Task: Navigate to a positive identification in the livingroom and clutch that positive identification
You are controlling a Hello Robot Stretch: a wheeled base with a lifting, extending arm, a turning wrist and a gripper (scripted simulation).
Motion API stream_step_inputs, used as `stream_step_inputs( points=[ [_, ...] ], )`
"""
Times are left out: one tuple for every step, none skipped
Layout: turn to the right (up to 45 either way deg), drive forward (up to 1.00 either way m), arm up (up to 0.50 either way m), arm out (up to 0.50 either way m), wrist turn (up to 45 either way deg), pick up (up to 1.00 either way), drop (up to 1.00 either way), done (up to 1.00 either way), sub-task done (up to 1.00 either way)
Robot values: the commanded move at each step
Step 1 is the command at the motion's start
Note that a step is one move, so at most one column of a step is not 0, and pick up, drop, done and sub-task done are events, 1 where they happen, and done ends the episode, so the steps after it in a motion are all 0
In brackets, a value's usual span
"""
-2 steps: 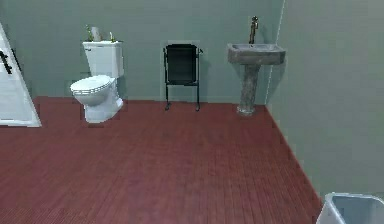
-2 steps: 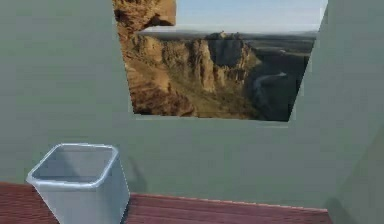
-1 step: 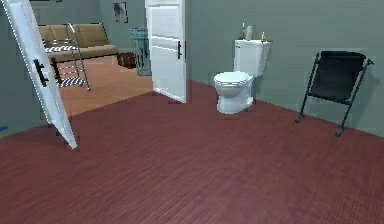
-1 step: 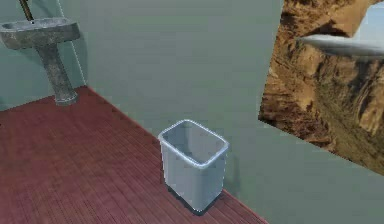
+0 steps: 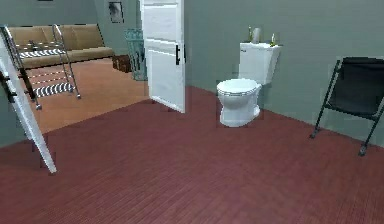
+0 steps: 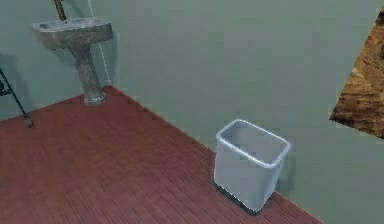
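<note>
Both cams: no part of the robot's own body in frame, so no appearance details to log.

The toilet (image 5: 240, 100) stands against the wall (image 5: 310, 40) between door (image 5: 163, 50) and wheeled stand (image 5: 358, 92); sofa (image 5: 72, 42) beyond the door.

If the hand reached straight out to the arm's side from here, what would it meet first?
Likely the pale grey rectangular plastic waste bin on the dark red plank floor, close to the grey-green wall. Passing left of or above it, the wall itself. Depth is unclear, so this is tentative.
</note>
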Motion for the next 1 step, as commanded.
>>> stream_step_inputs(
  points=[
    [-21.0, 0.0, 0.0, 0.0, 0.0, 0.0, 0.0, 0.0, 0.0]
  ],
)
